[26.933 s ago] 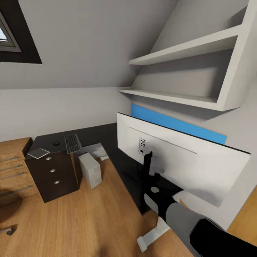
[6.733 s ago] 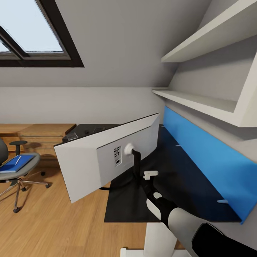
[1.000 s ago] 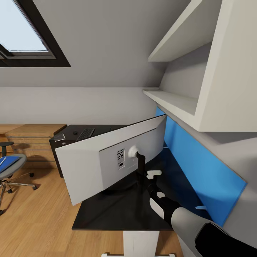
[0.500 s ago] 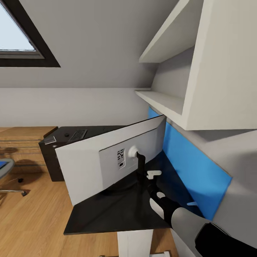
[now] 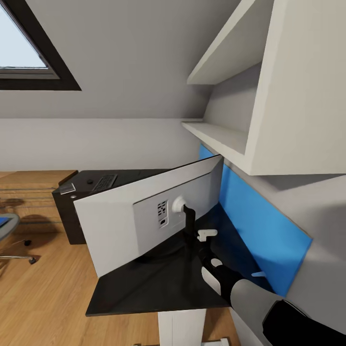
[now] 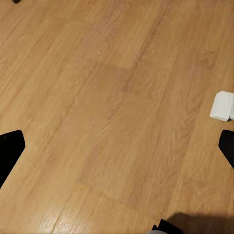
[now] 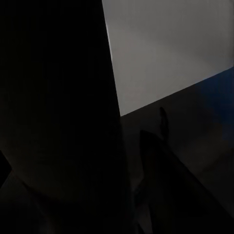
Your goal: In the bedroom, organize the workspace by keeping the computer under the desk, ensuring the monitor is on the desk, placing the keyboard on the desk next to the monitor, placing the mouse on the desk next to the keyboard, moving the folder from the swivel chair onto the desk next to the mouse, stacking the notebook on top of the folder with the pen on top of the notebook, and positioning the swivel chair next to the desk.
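The wide flat monitor (image 5: 144, 216), its pale grey back turned to the head camera and tilted, is held up by its black stand neck over the near end of the large black desk (image 5: 144, 288). The right gripper (image 5: 194, 240) is seen at that neck, closed around it, with the grey and black right arm reaching in from the near edge. A bright-blue wall panel (image 5: 259, 226) runs along the desk's far-right edge beneath white wall shelves (image 5: 226, 139). At the desk's far-left end, a slim black-keyed keyboard (image 5: 104, 182), a small dark oval mouse (image 5: 89, 181) and a small glossy grey notebook (image 5: 67, 187) lie on the top near one another. Part of the grey swivel chair (image 5: 7, 230) is seen on the light wood floor (image 6: 107, 117), well apart from the desk. In the left wrist view, the left gripper (image 6: 117, 151) is spread wide above bare floor, its dark fingertips (image 6: 9, 151) at either border
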`<state>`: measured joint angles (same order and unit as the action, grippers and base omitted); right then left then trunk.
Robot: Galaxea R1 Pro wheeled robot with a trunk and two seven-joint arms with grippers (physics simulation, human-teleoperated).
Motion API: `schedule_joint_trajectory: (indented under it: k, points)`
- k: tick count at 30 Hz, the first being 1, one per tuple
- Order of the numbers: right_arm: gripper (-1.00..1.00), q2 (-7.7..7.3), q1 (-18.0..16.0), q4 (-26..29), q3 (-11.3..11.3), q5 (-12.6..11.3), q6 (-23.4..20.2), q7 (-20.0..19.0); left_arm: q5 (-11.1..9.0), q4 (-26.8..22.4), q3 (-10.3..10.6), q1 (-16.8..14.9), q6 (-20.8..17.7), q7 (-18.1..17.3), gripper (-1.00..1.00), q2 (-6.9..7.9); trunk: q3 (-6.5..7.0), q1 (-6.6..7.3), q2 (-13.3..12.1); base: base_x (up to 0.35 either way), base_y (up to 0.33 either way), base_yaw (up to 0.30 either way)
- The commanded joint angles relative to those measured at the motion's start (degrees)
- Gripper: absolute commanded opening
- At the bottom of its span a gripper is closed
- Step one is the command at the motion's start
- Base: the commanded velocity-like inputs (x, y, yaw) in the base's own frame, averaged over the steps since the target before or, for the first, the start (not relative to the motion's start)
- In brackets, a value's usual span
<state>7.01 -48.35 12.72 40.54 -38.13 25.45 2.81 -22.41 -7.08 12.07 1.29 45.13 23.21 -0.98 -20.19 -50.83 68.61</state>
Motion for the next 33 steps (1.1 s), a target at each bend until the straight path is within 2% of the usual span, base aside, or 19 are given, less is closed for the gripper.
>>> schedule_joint_trajectory:
  k: [1, 21, 33]
  points:
    - [-1.0, 0.02, -0.09, 0.04, 0.33, -0.05, 0.22, 0.27, -0.36, -0.13, 0.53, 0.03, 0.02, 0.34, 1.0, 0.02, -0.04, 0.0, 0.04, 0.0, 0.0, 0.0]
    - [-1.0, 0.0, -0.08, 0.02, 0.27, -0.1, 0.22, 0.33, -0.36, -0.13, 0.5, 0.03, -0.22, 0.34, 1.0, 0.1, -0.04, 0.0, 0.04, 0.0, 0.0, 0.0]
    - [-1.0, -0.8, -0.08, 0.01, 0.01, -0.27, -0.02, 0.44, -0.36, -0.13, 0.5, 0.03, -0.22, 0.34, 1.0, 0.1, -0.04, 0.0, 0.04, 0.0, 0.0, 0.0]
